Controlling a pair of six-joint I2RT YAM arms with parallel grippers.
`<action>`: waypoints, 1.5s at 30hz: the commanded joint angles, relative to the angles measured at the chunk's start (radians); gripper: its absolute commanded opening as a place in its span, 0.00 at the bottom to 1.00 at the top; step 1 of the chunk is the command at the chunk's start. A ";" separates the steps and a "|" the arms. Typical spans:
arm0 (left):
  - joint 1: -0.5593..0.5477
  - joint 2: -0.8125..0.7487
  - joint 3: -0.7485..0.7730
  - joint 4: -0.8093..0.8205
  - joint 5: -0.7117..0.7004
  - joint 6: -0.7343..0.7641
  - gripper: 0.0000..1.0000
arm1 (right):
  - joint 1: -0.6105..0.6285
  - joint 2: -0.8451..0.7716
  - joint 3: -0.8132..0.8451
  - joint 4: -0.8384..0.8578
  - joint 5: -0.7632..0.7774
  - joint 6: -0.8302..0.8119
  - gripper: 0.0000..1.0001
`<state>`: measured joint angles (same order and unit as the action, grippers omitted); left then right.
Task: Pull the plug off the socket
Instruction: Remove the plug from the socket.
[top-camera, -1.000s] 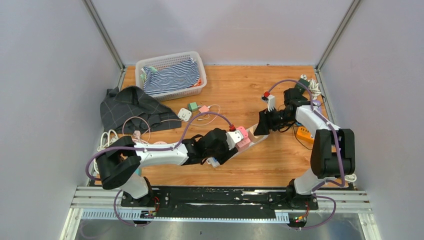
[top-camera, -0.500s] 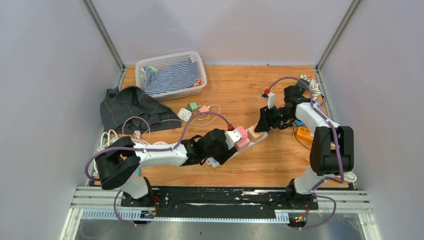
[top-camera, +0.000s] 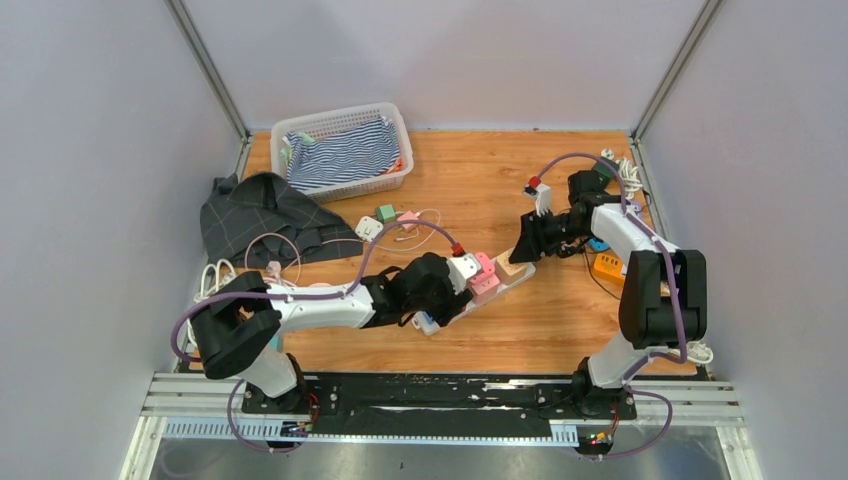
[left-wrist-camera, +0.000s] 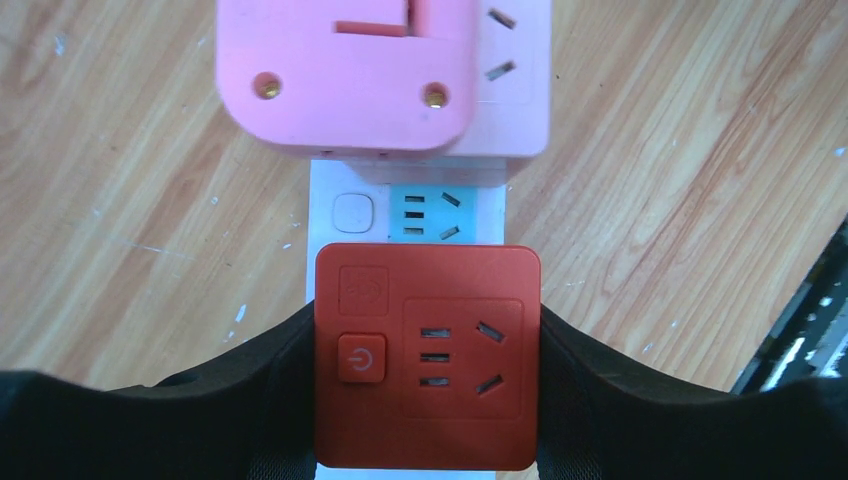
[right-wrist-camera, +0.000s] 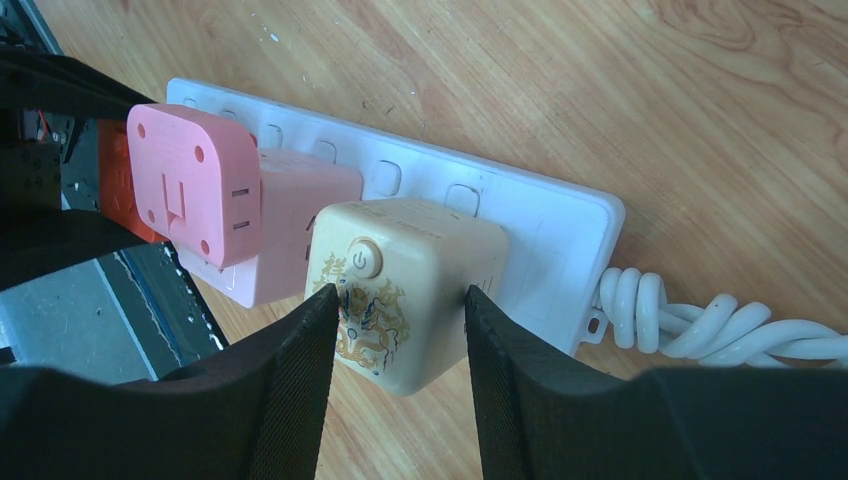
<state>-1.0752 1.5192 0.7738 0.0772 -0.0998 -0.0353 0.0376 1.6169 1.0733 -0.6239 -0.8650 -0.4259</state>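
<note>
Standing mid-table is one white strip (right-wrist-camera: 540, 215), running eight to two o'clock. The left gripper (left-wrist-camera: 428, 345) is clenched on the one red plug (left-wrist-camera: 428, 400) at its eight o'clock end. Next come two pink plugs (right-wrist-camera: 195, 180), stacked. At the two o'clock end, the right gripper (right-wrist-camera: 400, 300) grasps the one cream plug (right-wrist-camera: 410, 255), still seated in the strip.

pink adapter (left-wrist-camera: 345, 70) cut by top edge, coiled cord (right-wrist-camera: 700, 322) leaving right edge, white strip (left-wrist-camera: 328, 235) largely covered
</note>
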 joint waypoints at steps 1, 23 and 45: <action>0.079 0.019 -0.011 -0.014 0.143 -0.095 0.00 | -0.005 0.047 -0.026 -0.043 0.136 -0.033 0.49; 0.043 0.021 -0.005 -0.016 0.143 -0.014 0.00 | -0.004 0.058 -0.022 -0.046 0.149 -0.031 0.48; 0.091 0.004 -0.036 0.020 0.134 -0.081 0.00 | -0.005 0.064 -0.021 -0.046 0.149 -0.029 0.48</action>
<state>-0.9821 1.5166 0.7662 0.0891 0.0692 -0.1081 0.0330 1.6299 1.0836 -0.6258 -0.8639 -0.4152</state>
